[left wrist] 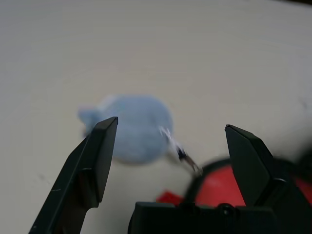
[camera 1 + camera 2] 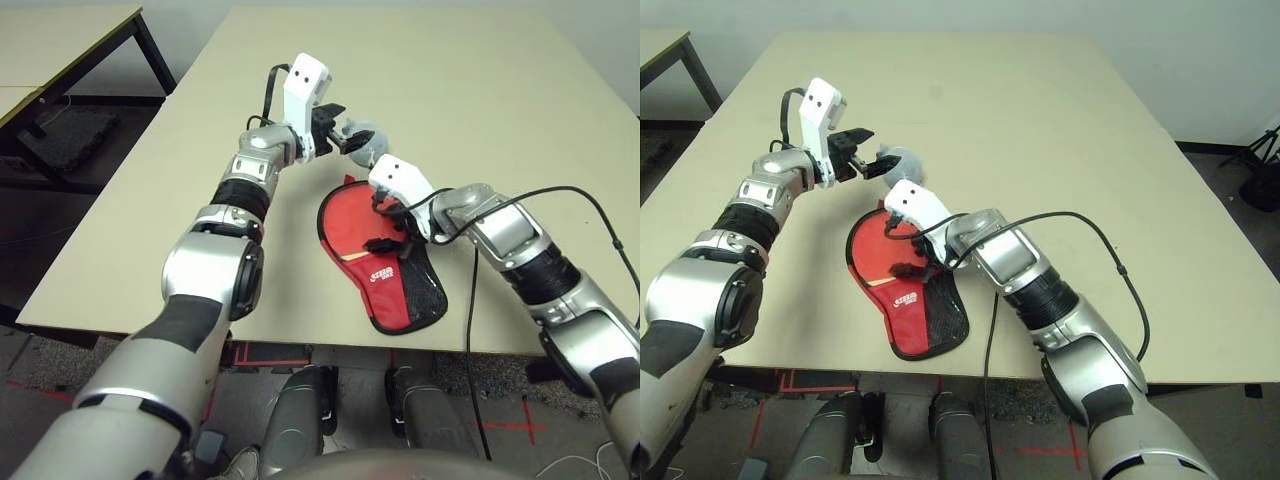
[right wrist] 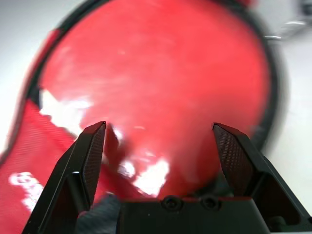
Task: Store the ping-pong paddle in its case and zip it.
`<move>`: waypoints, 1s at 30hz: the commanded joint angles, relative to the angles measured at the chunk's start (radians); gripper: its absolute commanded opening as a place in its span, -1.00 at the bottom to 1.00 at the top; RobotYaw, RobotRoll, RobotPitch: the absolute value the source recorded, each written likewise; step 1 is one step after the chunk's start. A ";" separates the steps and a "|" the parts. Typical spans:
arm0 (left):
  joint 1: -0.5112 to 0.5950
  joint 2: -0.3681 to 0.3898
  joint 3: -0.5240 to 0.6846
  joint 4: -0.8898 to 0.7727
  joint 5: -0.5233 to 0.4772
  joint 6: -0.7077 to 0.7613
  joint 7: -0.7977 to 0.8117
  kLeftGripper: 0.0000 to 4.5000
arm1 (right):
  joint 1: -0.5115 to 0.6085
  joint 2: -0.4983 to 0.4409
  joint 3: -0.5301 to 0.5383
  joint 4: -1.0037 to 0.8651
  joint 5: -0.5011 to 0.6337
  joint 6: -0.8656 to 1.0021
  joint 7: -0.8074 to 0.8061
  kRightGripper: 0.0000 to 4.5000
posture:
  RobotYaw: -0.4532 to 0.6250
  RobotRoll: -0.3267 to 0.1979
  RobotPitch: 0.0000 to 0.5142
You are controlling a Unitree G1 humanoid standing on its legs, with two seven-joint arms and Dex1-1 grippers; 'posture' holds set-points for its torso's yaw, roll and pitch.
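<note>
Case [image 2: 385, 268] lying flat on table [image 2: 450, 90], red, near front edge. Right claw [image 3: 158, 146] hovering over it, fingers apart, gripping nothing. Left claw [image 1: 168, 146] fingers apart, facing grey fuzzy lump [image 1: 139, 127] beside case.

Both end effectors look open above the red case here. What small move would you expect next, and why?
Probably the right end effector easing forward to close on the grey fuzzy lump by the case rim. It seems tied to the zipper, it lies on the table beyond the open left fingers, and the right end effector hovers open over the case.
</note>
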 commanded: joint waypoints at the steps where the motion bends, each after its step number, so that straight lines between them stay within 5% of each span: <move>1: 0.060 0.016 -0.043 -0.083 0.007 0.052 -0.069 0.99 | -0.100 -0.022 -0.075 0.086 -0.020 -0.025 -0.010 1.00 | -0.26 0.25 -0.58; 6: 0.127 0.042 -0.070 -0.197 -0.004 0.127 -0.110 0.99 | -0.241 0.029 -0.170 0.378 -0.085 -0.172 -0.141 1.00 | -0.25 0.25 -0.60; 17: 0.248 0.034 -0.188 -0.360 0.037 0.227 -0.125 0.99 | -0.390 0.297 -0.315 0.953 -0.138 -0.602 -0.330 1.00 | -0.18 0.25 -0.59; 30: 0.315 0.008 -0.232 -0.402 0.046 0.268 -0.081 0.99 | -0.401 0.385 -0.396 1.188 -0.193 -0.830 -0.435 1.00 | -0.06 0.25 -0.56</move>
